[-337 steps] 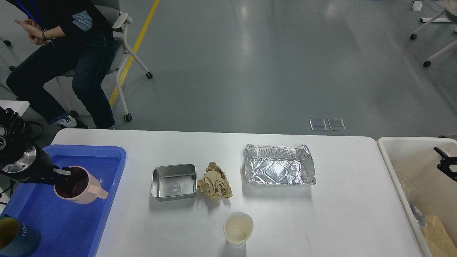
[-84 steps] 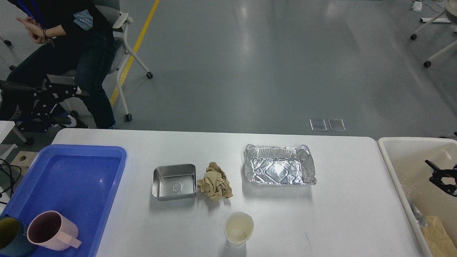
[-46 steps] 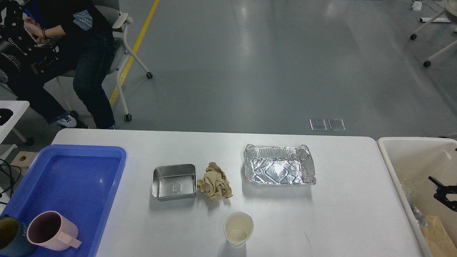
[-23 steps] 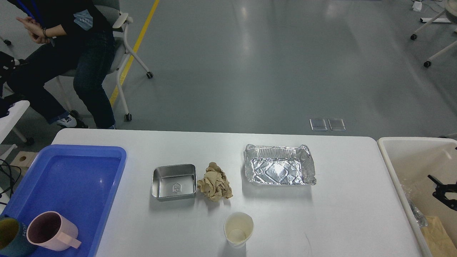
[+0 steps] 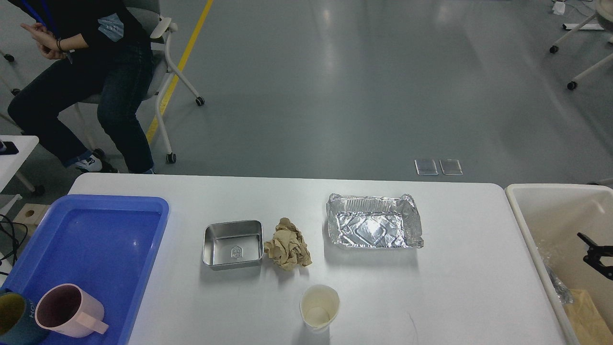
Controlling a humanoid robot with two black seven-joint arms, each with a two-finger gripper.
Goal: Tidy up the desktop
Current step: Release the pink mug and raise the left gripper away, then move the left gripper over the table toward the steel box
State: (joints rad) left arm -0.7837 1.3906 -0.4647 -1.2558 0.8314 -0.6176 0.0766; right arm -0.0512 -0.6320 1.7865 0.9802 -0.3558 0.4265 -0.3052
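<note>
The white desktop holds a small steel tray, a crumpled brown paper wad touching the tray's right side, a crinkled foil tray and an upright paper cup near the front edge. A pink mug and a dark mug stand in the near left corner of the blue tray. My right gripper hangs over the cream bin at the right edge. Its two fingers are spread with nothing between them. My left gripper is out of view.
A person sits on a wheeled chair beyond the table's far left corner. The cream bin holds clear plastic and a brown cardboard piece. A small white side table stands at the left.
My left arm let go of the pink mug in the blue tray, rose and left the view at the left. My right gripper sank a little lower over the bin.
</note>
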